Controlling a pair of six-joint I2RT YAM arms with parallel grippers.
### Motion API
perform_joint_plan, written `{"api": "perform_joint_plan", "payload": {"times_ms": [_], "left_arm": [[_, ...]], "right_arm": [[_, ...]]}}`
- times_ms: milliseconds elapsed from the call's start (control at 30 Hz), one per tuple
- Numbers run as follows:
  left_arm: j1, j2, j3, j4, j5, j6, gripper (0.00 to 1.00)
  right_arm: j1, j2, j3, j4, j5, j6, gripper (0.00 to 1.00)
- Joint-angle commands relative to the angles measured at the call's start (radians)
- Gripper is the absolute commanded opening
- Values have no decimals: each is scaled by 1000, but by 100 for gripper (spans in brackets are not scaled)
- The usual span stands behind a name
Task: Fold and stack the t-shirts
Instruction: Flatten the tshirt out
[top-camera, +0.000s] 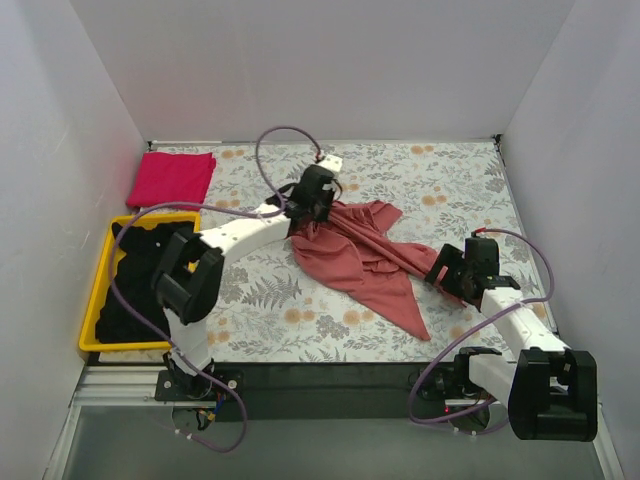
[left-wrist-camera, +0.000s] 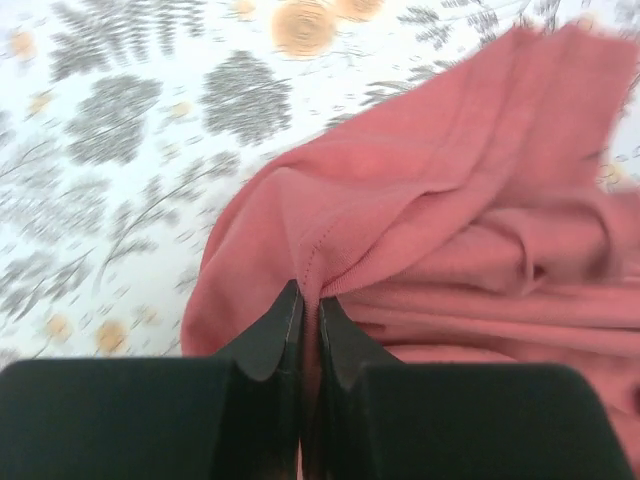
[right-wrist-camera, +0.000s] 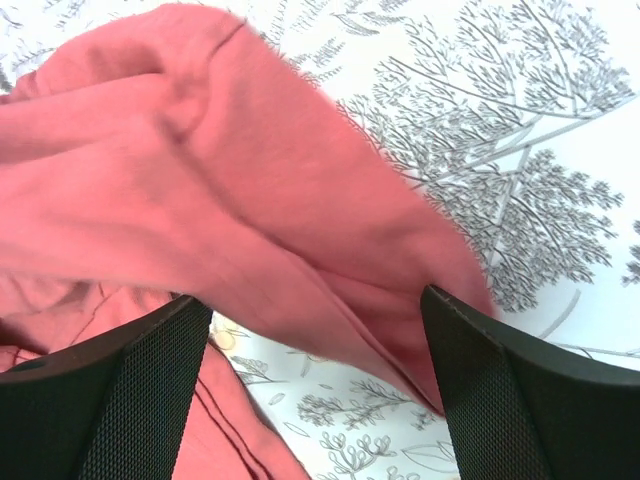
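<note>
White walls stand around a table with a cloth of leaves and flowers on it. At the far left sits a yellow bin full of black shirts. I think they wait there for their turn. Just behind the bin, in the far corner, lies a pink shirt, folded flat. That looks like the start of the stack.

In the middle the red shirt lies in a crumpled heap. The left gripper is pressed together on a bit of its edge, at the far left end of the heap. It pinches the cloth tight, likely so it can pull that end out.

On the right, the right gripper is spread wide. A thick fold of the red shirt lies between its two jaws, but they do not squeeze it yet. My guess is that it wants to grab this end too — then both arms could pull the shirt flat before folding. The shirt is not folded yet, so most of the job is left to do.
</note>
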Motion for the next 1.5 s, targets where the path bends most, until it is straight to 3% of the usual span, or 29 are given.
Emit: {"api": "perform_joint_plan", "payload": {"times_ms": [0,100,233,567,667,700,767,867,967,1033,1167,1267,1300,1333,1400,1467], "left_arm": [[68,-240,-92,-69,62,-140,0],[79,-350,-233,-66,177,-183,0],[96,-438,-317,-65,208,-219,0],[140,-516,-430,6,260,-240,0],[142,-522,-451,20,256,-242,0],[143,-527,-453,18,256,-243,0],[143,-543,-459,32,259,-248,0],[149,-547,-459,43,297,-266,0],[157,-554,-460,58,366,-283,0],[169,-562,-468,73,389,-295,0],[197,-570,-488,102,414,-314,0],[214,-571,-502,118,401,-320,0],[220,-571,-503,116,377,-320,0],[221,-573,-508,116,363,-323,0],[231,-564,-508,106,323,-338,0],[237,-539,-503,90,315,-351,0]], "right_arm": [[-5,35,21,-9,11,0,90],[-6,89,66,12,-10,-40,84],[-5,147,109,46,-76,-70,82],[43,314,155,124,-295,-161,69],[64,337,176,118,-305,-175,49],[64,334,188,110,-302,-173,20],[64,313,213,100,-236,-160,1],[63,268,354,40,-82,-155,1],[63,279,602,11,38,-167,1],[64,349,814,9,33,-178,1],[81,569,1142,-2,-120,-205,1],[116,704,1309,-26,-132,-228,19],[126,744,1325,-43,-128,-250,47],[142,759,1340,-60,-127,-258,60],[155,779,1348,-145,-125,-274,70],[167,755,1280,-175,-105,-296,71]]}}
